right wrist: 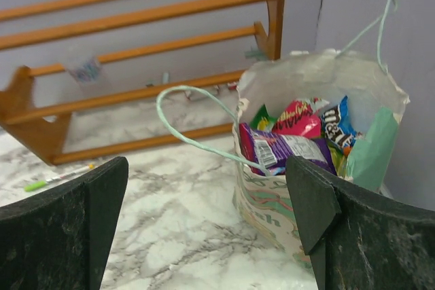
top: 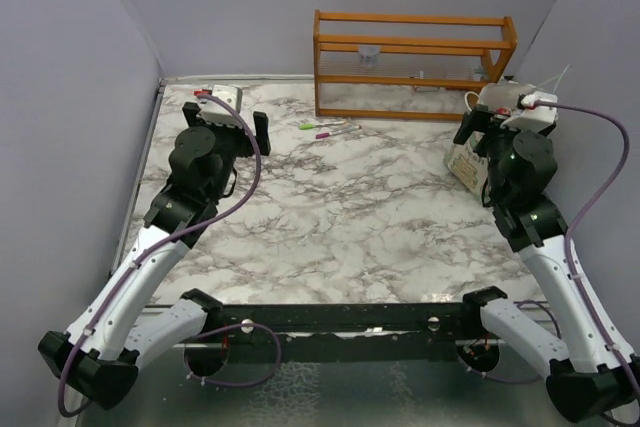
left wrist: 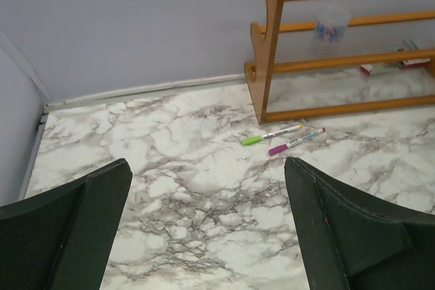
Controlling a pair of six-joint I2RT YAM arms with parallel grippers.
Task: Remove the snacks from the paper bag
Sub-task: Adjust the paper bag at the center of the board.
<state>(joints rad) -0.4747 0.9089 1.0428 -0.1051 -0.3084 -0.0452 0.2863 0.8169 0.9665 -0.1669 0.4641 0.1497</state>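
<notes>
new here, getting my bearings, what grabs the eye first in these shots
The paper bag stands open at the right edge of the marble table, stuffed with bright snacks in pink, purple and blue. An orange wooden rack stands at the back, two pens lying just before its left end.

Seen from above, the right arm covers most of the paper bag, hiding its contents. In the right wrist view, the snacks sit in the bag with their lower halves hidden. Behind the bag, the rack runs off frame, and its small cup is too blurred to read.
</notes>
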